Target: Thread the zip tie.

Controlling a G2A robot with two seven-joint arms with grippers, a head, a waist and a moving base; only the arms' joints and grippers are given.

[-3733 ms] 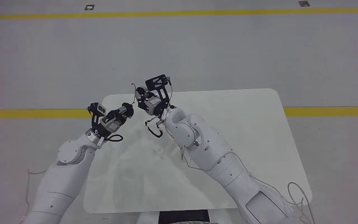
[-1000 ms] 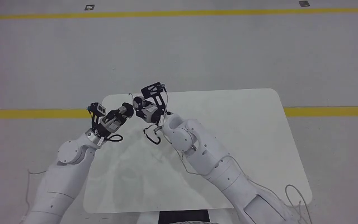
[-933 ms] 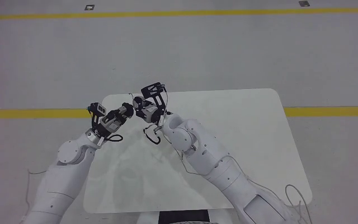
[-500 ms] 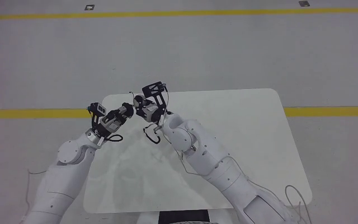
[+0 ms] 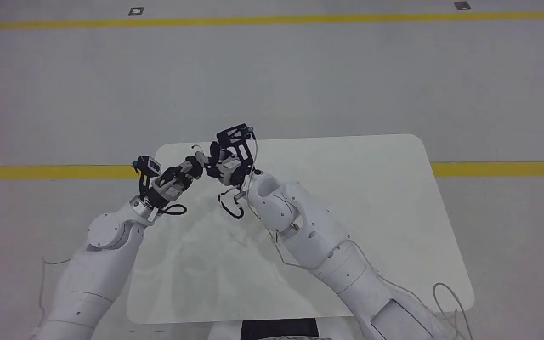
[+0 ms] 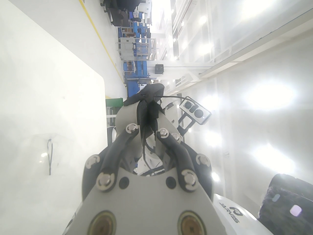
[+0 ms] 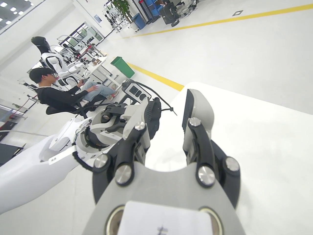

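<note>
Left gripper [image 6: 148, 99] pinched shut on the black zip tie [image 7: 168, 109], up over the table's [image 5: 382, 212] far left corner; right gripper [image 7: 172, 99], jaws partly open, sits just beside the tie's free end.

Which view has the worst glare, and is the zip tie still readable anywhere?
Left wrist view: worst, the ceiling lights bloom into a haze over the table and around the shut left gripper. Right wrist view: evenly lit, the zip tie reads dark against a pale background. Top view: no glare, but the tie is just a thin dark curve.
</note>
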